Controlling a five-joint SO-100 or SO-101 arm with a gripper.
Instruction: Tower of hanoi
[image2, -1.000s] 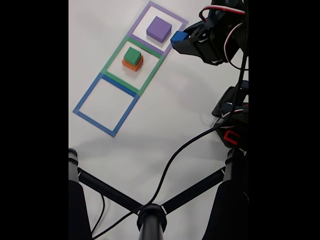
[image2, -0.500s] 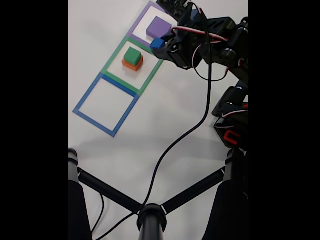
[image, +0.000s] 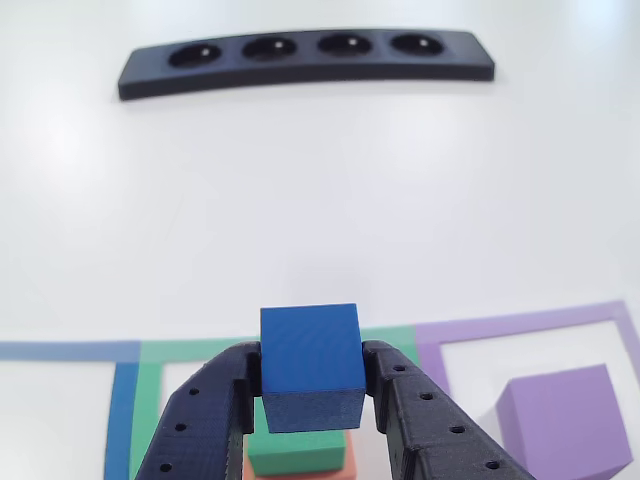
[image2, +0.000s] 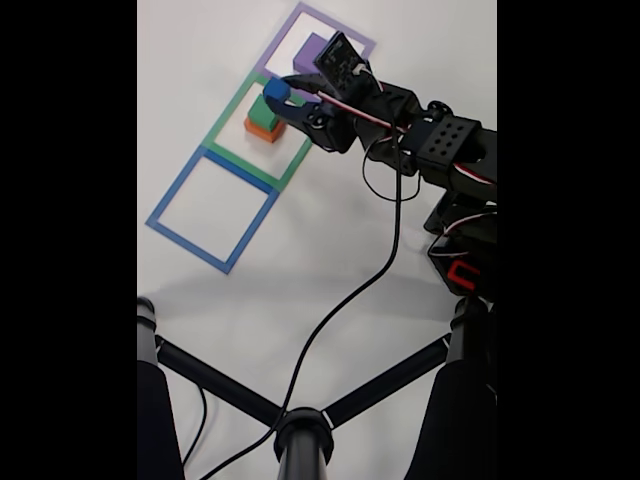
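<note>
My gripper (image: 310, 385) (image2: 279, 97) is shut on the small blue cube (image: 310, 362) (image2: 276, 90) and holds it in the air just above the green block (image: 295, 452) (image2: 262, 108). The green block rests on the salmon-orange block (image2: 262, 129) (image: 346, 466) inside the green tape square (image2: 226, 136). The purple block (image: 562, 422) (image2: 309, 50) sits in the purple tape square (image2: 300, 14), partly hidden by my arm in the fixed view.
A blue tape square (image2: 212, 210) lies left of the green one. A black power strip (image: 305, 60) lies at the far side of the table. A black tripod (image2: 300, 430) and a cable (image2: 345, 295) cross the near table.
The arm has swung left with the blue cube, from beside the purple square to over the green-on-orange stack.
</note>
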